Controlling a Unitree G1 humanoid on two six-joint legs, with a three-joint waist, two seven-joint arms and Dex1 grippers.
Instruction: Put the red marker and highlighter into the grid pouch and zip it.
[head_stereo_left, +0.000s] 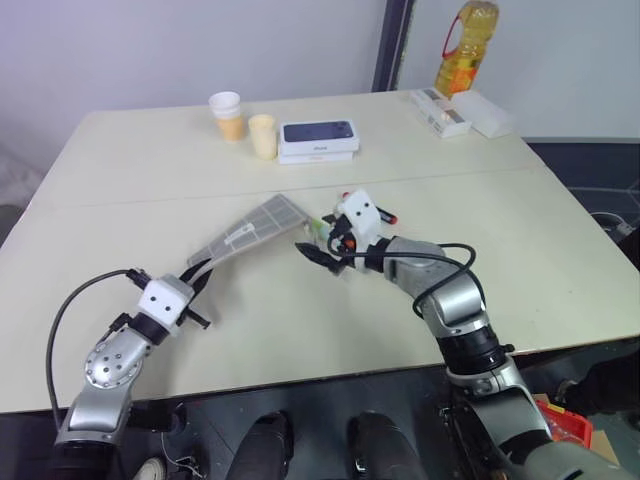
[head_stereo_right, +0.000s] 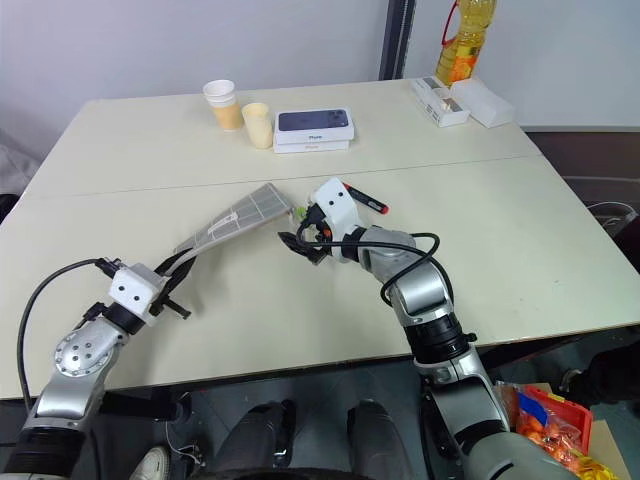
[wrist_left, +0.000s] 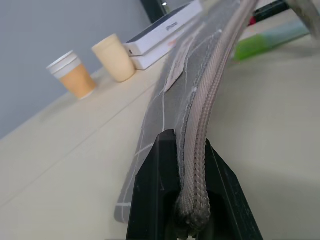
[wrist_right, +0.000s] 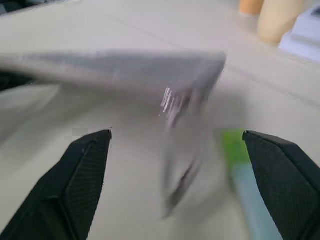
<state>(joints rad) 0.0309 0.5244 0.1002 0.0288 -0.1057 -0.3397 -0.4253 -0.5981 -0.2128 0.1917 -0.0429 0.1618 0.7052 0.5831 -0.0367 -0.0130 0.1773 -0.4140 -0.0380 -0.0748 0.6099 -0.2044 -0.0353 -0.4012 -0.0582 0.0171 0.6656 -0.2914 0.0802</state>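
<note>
free: bare cream desk (head_stereo_left: 560, 250) to the right | blocked: paper cups (head_stereo_left: 227, 114), white phone box (head_stereo_left: 318, 138) at far side

Both arms are built of rounded silver-grey metal segments joined by black collars. Each wrist ends in a white, boxy housing with dark screw holes on its faces. A thin black cable loops free from each wrist housing back to the forearm. The left tool (head_stereo_left: 197, 283) and the right tool (head_stereo_left: 322, 248) each carry two black fingers (wrist_right: 82, 170) with a finely textured, wedge-shaped surface; a small red mark, perhaps a light, shows on the right housing.
</note>
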